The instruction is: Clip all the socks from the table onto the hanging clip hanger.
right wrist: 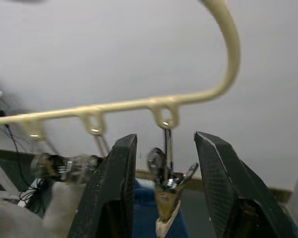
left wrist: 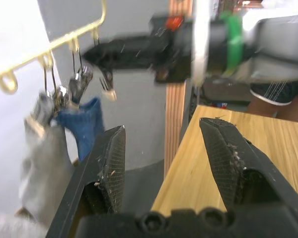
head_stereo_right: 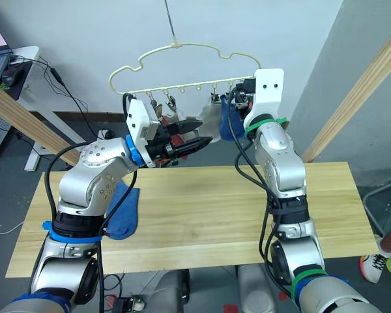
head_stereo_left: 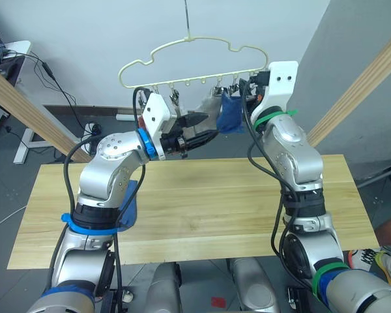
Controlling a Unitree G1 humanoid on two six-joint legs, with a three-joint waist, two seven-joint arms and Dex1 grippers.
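Black ribbed fingers (right wrist: 164, 193) of my right arm stood apart around an empty silver clip (right wrist: 168, 179), not pinching it. Left fingers (left wrist: 164, 168) gaped too, holding nothing, just short of the pale wavy wire hanger (head_stereo_left: 189, 49), where a grey sock (head_stereo_left: 207, 107) and a blue sock (head_stereo_left: 231, 112) hung. Another blue sock (head_stereo_right: 120, 212) lay limp on the plank table (head_stereo_left: 215, 202). I judged it light, floppy knit, best pinched at the cuff.

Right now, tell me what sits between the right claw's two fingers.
In the right wrist view, the right claw is open around a silver clip hanging from the clip hanger; neither finger touches it.
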